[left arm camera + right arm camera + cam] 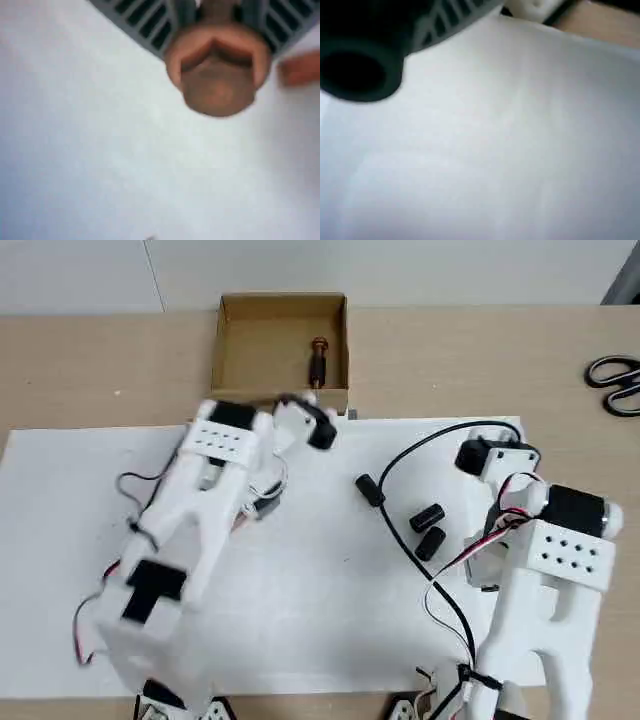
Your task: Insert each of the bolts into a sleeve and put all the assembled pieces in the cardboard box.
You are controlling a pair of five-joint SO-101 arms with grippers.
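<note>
L claw [218, 22] was clamped on a brown bolt [218, 85], seen end-on over the white sheet [100, 150]. A blurred orange thing [300, 70] was seen beside it; what it was couldn't be told. R claw [395, 30] was closed round a black sleeve [357, 72], bore toward the cam. One assembled piece [318, 360] was found inside the cardboard box [232, 350], just beyond the sheet. Three loose sleeves [427, 518] were spread on the sheet btw. the arms. Scissors [615, 385] were seen at the desk's [100, 360] right edge.
</note>
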